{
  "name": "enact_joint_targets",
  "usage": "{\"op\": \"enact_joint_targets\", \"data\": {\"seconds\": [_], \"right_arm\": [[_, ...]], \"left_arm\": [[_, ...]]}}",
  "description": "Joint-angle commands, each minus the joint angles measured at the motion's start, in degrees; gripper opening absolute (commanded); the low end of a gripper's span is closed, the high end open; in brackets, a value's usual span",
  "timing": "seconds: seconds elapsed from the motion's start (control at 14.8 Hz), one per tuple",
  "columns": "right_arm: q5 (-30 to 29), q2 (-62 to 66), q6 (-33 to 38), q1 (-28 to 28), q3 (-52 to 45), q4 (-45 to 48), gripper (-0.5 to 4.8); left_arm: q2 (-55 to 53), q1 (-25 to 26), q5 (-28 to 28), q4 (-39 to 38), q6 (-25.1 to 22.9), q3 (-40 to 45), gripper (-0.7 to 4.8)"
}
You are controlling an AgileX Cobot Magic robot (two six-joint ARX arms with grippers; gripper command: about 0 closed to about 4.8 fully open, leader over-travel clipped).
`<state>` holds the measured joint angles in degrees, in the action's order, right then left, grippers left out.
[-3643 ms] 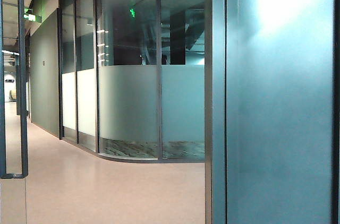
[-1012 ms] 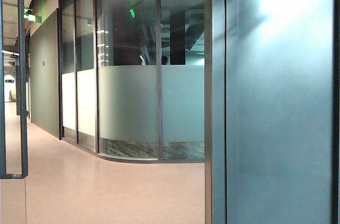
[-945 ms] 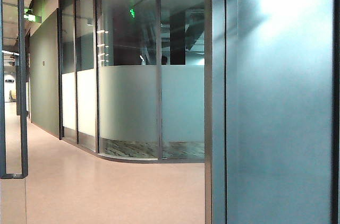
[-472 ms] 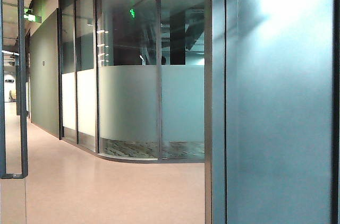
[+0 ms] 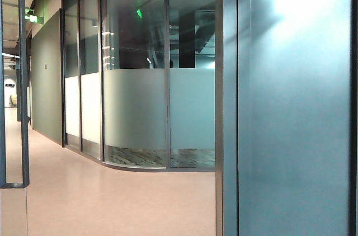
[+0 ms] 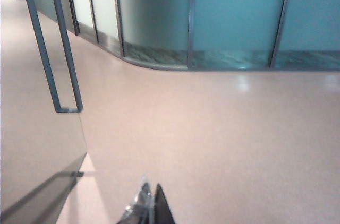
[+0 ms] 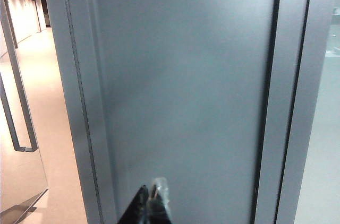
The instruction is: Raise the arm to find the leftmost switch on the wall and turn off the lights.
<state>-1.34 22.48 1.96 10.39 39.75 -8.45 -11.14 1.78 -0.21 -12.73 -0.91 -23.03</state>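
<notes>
**A:** Start with the exterior view. What's there?

**B:** A corridor: glass partition [image 5: 140, 79] in the middle, pale floor [image 5: 112, 202] below, a grey-blue wall panel [image 5: 296, 124] filling the right side. No arm and no switch shows. The camera sits too low, I'd judge, which is why the arm must rise.

**A:** And the left wrist view?

**B:** The left gripper [image 6: 150, 209] pokes in at the bottom centre, fingertips pressed together with nothing between them. It points down at the floor [image 6: 212, 139], a door handle [image 6: 58, 59] at the upper left. It looks parked, out of the way.

**A:** Right wrist view?

**B:** The right gripper [image 7: 150, 205], bottom centre, fingertips likewise together and empty, faces the wall panel [image 7: 180, 86] up close. Closed tips suit poking a switch, I think. The switch itself is nowhere in view.
</notes>
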Motion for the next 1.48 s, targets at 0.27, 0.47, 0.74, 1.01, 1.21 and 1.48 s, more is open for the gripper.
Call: {"op": "enact_joint_targets", "data": {"seconds": [0.27, 0.47, 0.74, 1.01, 1.21, 1.48], "right_arm": [[-0.1, 0.0, 0.1, 0.1, 0.3, 1.0, 0.0], [-0.1, 0.0, 0.1, 0.1, 0.3, 1.0, -0.01], [-0.1, 0.0, 0.1, 0.1, 0.3, 1.0, -0.01], [-0.1, 0.0, 0.1, 0.1, 0.3, 1.0, -0.01], [-0.1, 0.0, 0.1, 0.1, 0.3, 1.0, 0.0], [-0.1, 0.0, 0.1, 0.1, 0.3, 1.0, -0.01]], "left_arm": [[6.3, 0.0, 0.0, 9.0, 1.6, 13.6, -0.05], [7.6, 0.0, 0.0, 11.4, 3.3, 17.4, -0.05], [9.9, 0.1, -0.2, 12.2, 4.0, 20.7, -0.05], [10.9, 0.0, -0.3, 12.0, 5.7, 22.5, -0.05], [10.9, 0.1, -0.3, 12.1, 5.4, 22.5, -0.05], [10.9, 0.1, -1.2, 12.2, 5.5, 22.5, -0.05]]}}
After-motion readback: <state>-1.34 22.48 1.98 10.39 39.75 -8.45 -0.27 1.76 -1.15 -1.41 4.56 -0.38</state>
